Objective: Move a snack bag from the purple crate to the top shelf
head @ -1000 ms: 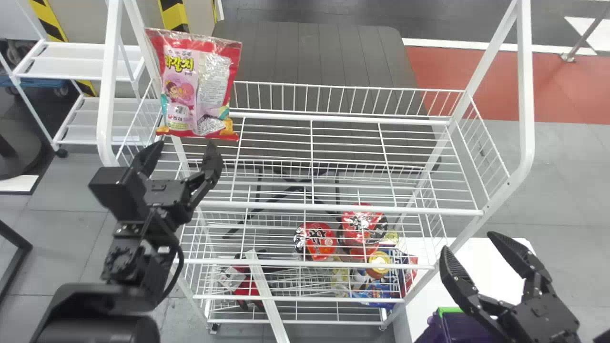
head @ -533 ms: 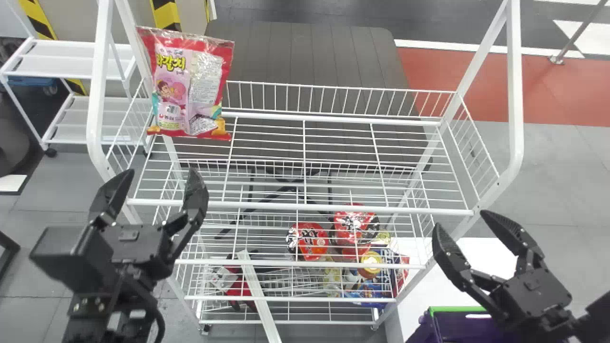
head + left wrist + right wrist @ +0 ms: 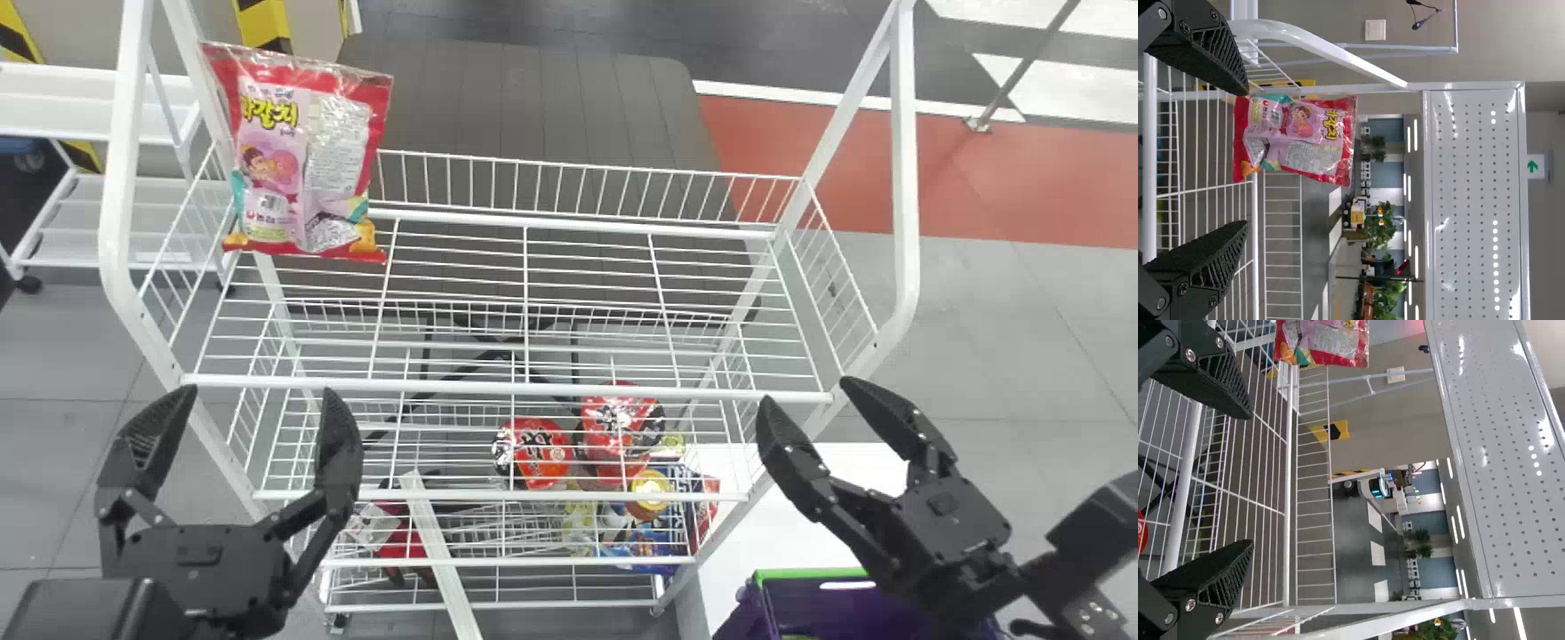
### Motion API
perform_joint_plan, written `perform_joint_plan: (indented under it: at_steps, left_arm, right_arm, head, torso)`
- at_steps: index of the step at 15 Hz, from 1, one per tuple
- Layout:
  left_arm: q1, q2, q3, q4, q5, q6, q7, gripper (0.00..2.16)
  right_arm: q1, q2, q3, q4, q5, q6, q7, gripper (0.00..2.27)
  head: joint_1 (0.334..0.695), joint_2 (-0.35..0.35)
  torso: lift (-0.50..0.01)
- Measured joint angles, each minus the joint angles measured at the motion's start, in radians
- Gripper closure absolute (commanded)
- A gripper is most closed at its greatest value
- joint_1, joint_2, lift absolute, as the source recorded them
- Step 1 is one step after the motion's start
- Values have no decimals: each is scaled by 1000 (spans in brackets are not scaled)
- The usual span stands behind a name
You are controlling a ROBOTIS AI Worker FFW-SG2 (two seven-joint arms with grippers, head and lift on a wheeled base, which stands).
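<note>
Easing the wide-spread left gripper (image 3: 258, 396) straight back toward six o'clock, without nudging the front rail (image 3: 507, 388), looks wisest, since the snack bag (image 3: 307, 160) stands upright in the ten o'clock corner of the top shelf (image 3: 569, 224), the right gripper (image 3: 807, 393) equally wide at four o'clock.

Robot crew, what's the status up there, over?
Left gripper open, empty. Right gripper likewise. Snack bag upright on top shelf, toward its left end. No obstruction seen between left gripper and bag.

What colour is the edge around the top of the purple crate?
Bright green, on the purple crate; the head view shows it best.
</note>
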Motion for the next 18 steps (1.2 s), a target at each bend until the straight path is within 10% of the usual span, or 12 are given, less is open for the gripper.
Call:
perform_joint_plan:
  at_steps: [18]
  left_arm:
    - [78,20,-83,-64,-18,-3,60,134]
  right_arm:
    - [19,-9,91,19,13,-89,-25,174]
  head:
    - [695,-117]
  torso:
    - [0]
